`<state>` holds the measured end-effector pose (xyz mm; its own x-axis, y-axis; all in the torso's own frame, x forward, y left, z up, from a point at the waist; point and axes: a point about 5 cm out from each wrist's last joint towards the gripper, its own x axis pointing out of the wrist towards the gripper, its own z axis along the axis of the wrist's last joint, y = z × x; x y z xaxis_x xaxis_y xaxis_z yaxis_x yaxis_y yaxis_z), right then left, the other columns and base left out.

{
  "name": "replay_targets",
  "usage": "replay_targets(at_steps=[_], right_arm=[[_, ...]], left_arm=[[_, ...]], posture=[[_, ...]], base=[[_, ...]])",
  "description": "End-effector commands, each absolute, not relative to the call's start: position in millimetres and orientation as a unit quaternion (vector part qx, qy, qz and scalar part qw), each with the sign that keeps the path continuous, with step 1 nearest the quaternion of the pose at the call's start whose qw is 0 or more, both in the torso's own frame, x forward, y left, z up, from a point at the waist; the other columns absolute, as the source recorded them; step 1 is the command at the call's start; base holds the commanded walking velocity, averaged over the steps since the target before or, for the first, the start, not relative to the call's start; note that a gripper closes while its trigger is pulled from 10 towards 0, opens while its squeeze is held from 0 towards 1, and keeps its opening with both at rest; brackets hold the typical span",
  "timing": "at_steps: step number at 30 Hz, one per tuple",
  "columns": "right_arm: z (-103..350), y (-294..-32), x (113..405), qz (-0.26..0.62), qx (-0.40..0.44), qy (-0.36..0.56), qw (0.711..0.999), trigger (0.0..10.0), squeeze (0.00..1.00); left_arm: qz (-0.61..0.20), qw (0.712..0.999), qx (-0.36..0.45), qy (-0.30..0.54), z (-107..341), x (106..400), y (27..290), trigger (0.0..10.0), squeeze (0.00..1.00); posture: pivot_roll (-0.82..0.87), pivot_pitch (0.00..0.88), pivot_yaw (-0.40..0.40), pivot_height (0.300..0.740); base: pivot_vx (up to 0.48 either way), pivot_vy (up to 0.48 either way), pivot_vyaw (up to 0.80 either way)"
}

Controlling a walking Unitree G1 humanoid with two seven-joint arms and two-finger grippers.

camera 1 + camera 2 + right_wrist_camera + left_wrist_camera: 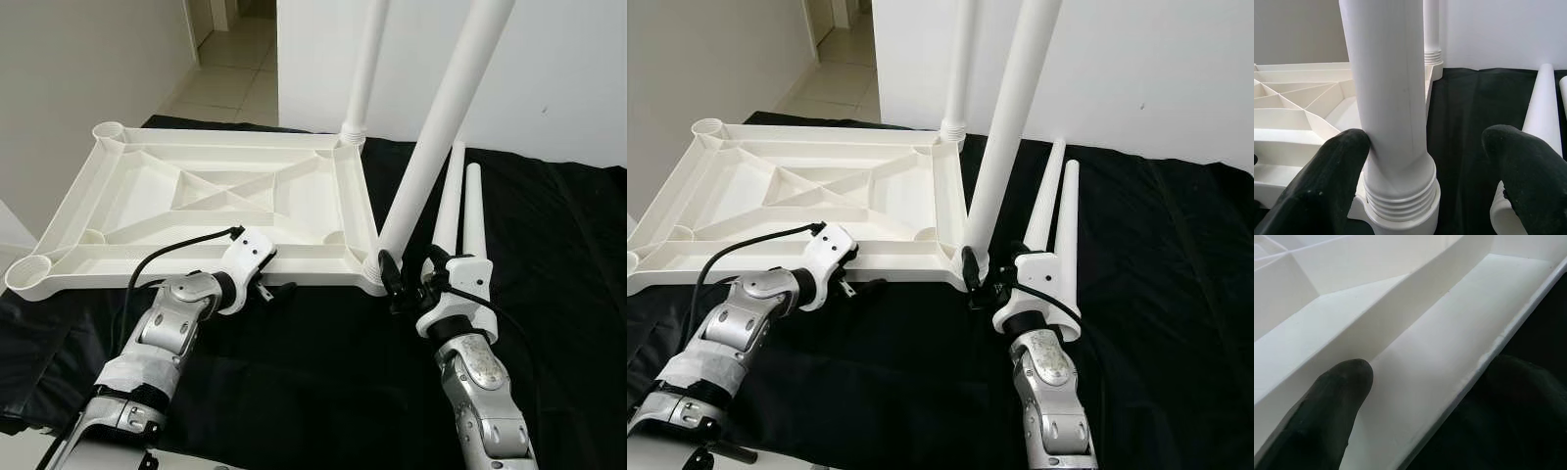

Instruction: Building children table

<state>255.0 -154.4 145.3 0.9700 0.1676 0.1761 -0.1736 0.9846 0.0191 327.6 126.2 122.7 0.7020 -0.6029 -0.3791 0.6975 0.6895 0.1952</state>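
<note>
The right gripper [404, 284] is open around a white leg [441, 132] standing in the corner of the upside-down tabletop [211, 201]. The left gripper [277, 291] is open around the tabletop's near edge.

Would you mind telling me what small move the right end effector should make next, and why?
Probably close on the tilted leg and straighten it. The right end effector is open around it, one finger touching, and the threads still show above the tabletop corner socket.
</note>
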Motion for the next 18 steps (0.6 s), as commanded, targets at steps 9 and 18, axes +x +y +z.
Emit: replay_targets(at_steps=[9,18], right_arm=[[144,-166,243,0.05,0.011,-0.099,0.994,10.0,0.0],[146,-172,239,0.03,0.008,-0.103,0.994,10.0,0.0]], left_arm=[[-0.256,0.939,0.168,0.154,112,328,142,0.0,0.0],[-0.266,0.936,0.168,0.155,111,325,140,0.0,0.0]], posture=[[-0.05,0.053,-0.004,0.74],[-0.06,0.064,0.006,0.74]], base=[[0.0,0.0,0.0],[0.0,0.0,0.0]])
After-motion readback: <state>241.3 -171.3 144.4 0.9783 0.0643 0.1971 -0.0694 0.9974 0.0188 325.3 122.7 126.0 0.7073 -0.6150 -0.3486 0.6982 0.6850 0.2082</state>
